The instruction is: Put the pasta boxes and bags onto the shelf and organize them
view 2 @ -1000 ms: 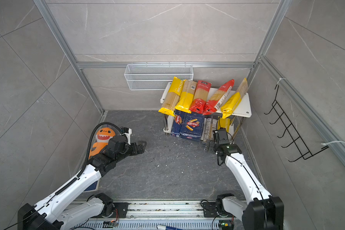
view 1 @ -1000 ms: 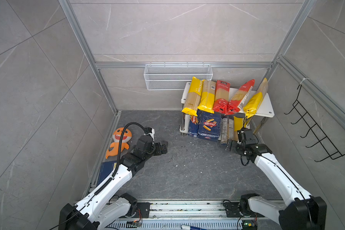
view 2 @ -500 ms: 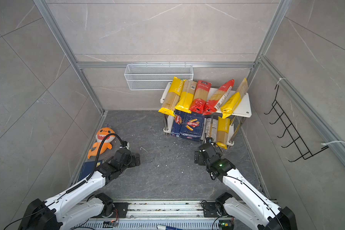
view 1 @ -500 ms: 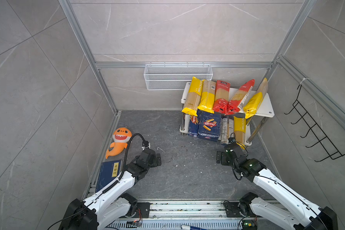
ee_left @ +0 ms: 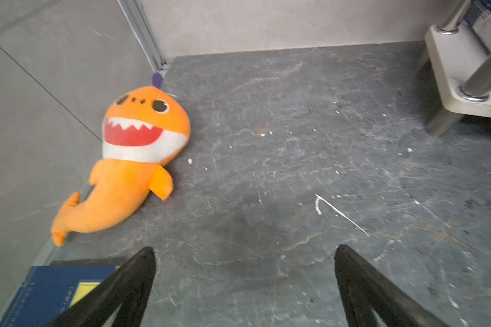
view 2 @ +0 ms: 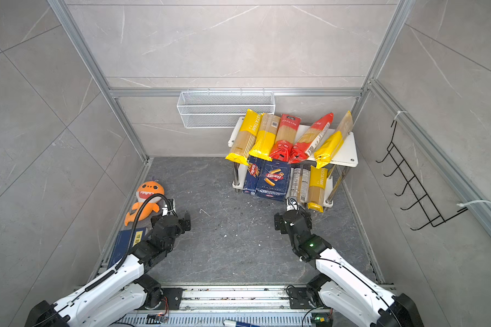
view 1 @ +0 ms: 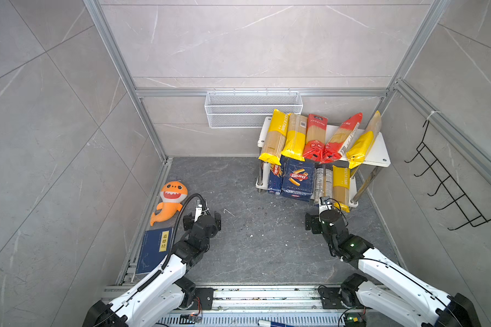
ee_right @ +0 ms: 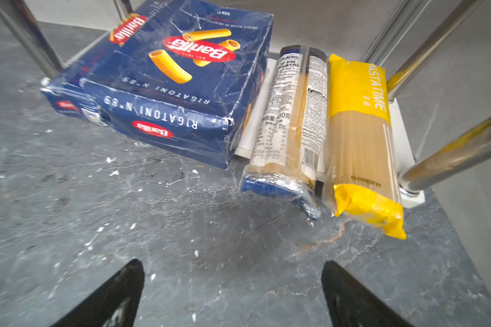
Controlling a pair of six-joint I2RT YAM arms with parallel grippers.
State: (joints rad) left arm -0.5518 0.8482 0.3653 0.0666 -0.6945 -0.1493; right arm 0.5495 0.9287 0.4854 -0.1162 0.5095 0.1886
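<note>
The left end effector [ee_left: 244, 250] is spread apart and empty above the grey surface [ee_left: 267, 170], near an orange shark toy [ee_left: 133, 158]. The right end effector [ee_right: 232, 264], also apart and empty, faces the shelf [view 1: 379, 153]. Five bags [view 1: 313, 133] lie on its top board; two boxes [view 1: 296, 181] and two more bags [view 1: 340, 184] sit below.

An orange shark plush [view 1: 169, 202] lies on the dark worktop [view 1: 253, 240] by the left wall, with a blue book [view 1: 153, 250] (yellow label up) just nearer. A white mesh basket [view 1: 253, 109] hangs on the far wall, and a black hook rack [view 1: 449, 177] on the right.
</note>
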